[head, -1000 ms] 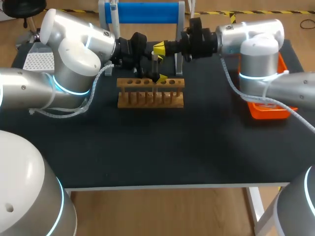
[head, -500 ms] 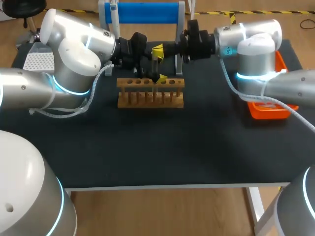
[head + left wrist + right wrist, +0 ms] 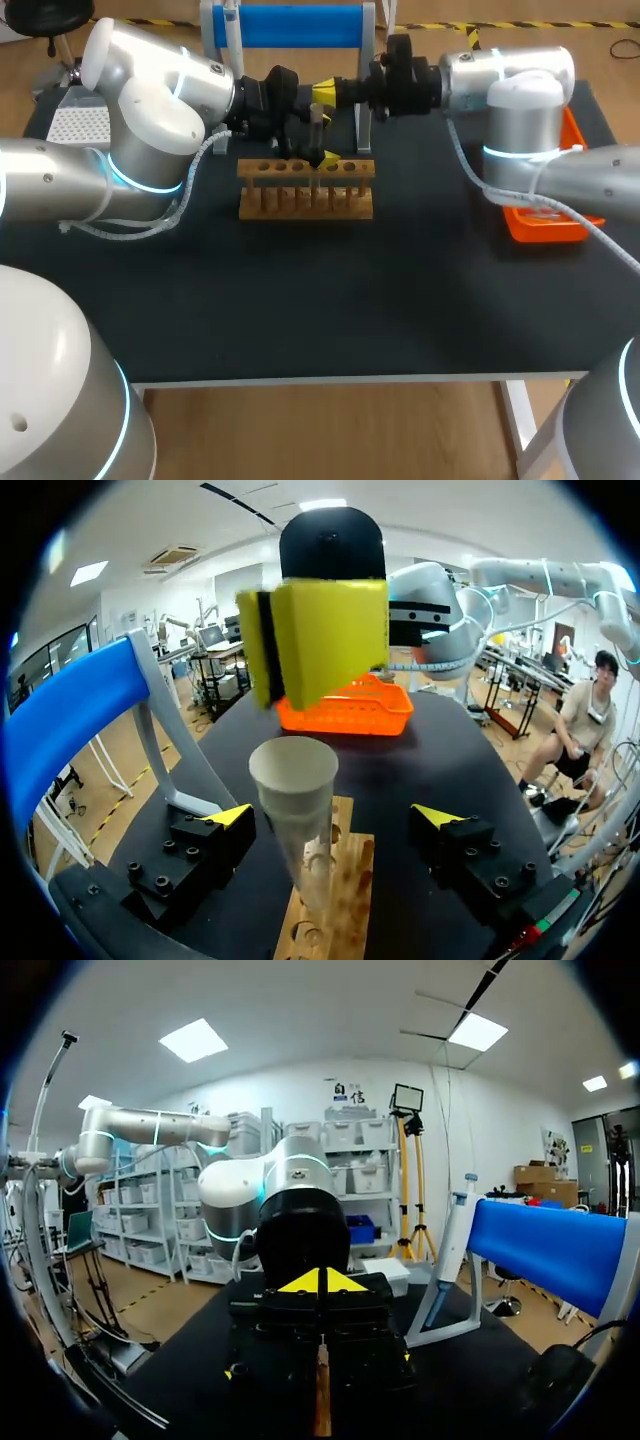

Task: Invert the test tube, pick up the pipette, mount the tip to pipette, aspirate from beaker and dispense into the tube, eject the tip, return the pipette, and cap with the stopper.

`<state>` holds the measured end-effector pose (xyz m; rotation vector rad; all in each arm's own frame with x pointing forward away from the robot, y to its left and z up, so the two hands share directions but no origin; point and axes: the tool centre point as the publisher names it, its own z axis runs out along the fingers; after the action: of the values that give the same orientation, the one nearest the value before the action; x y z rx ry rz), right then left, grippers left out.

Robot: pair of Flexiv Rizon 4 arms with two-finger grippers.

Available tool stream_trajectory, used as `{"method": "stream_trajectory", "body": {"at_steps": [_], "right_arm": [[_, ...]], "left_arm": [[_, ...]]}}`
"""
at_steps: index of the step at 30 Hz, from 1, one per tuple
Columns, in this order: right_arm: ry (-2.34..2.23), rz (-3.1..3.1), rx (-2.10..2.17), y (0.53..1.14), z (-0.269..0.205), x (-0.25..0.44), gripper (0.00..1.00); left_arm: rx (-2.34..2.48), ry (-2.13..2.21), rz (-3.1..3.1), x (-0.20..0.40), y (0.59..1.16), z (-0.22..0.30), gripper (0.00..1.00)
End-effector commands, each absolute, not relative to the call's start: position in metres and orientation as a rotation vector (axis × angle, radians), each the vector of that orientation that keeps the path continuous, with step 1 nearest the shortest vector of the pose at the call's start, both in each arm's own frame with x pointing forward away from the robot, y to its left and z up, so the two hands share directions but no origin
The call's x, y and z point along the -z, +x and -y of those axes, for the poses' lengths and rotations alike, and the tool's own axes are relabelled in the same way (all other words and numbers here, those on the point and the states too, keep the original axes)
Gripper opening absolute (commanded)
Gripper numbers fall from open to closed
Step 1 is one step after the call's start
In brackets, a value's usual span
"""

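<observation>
- The clear test tube (image 3: 316, 128) stands upright in a hole of the light wooden rack with a row of holes (image 3: 270, 195), near the middle of the row. The rack lies on the black table (image 3: 300, 300), toward its far side.
- My left gripper (image 3: 315, 157) comes in from the left and sits at the rack, at the level of the tube.
- In the left wrist view the fingers of the left gripper (image 3: 332, 818) are spread wide. The tube (image 3: 295, 780) stands between them, and neither yellow tip touches it.
- The top of the tube looks whitish and opaque from there. I cannot tell if it is an open mouth or a plug.
- My right gripper (image 3: 325, 94) comes in from the right and hovers just above the top of the tube, apart from it.
- In the right wrist view the two yellow tips of the right gripper (image 3: 322, 1282) are pressed together, and I see nothing between them.
- From the left wrist the right gripper (image 3: 320, 640) hangs directly over the tube, with a small gap.
- An orange plastic basket (image 3: 545, 230) sits at the right edge of the table, partly behind my right arm.
- A stand with a blue bar and white legs (image 3: 290, 25) is at the far edge, behind the rack.
</observation>
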<state>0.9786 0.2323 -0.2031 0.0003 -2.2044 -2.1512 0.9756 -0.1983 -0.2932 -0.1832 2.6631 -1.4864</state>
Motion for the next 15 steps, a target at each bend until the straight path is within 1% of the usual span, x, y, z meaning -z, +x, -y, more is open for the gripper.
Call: {"method": "stream_trajectory", "body": {"at_steps": [1, 2, 9, 15], "right_arm": [[0.023, 2.260, 2.147, 0.970, -0.214, 0.191, 0.92], [0.028, 2.282, 2.142, 0.969, -0.209, 0.189, 1.00], [0.025, 2.455, 2.066, 0.964, -0.164, 0.194, 1.00], [-0.030, 2.592, 1.965, 0.958, -0.122, 0.215, 1.00]], "left_arm": [[1.487, -0.181, -2.665, 0.293, 0.976, 0.198, 1.00], [1.487, -0.181, -2.665, 0.293, 0.976, 0.198, 1.00], [1.487, -0.181, -2.665, 0.293, 0.976, 0.198, 1.00], [1.487, -0.181, -2.665, 0.293, 0.976, 0.198, 1.00]]}}
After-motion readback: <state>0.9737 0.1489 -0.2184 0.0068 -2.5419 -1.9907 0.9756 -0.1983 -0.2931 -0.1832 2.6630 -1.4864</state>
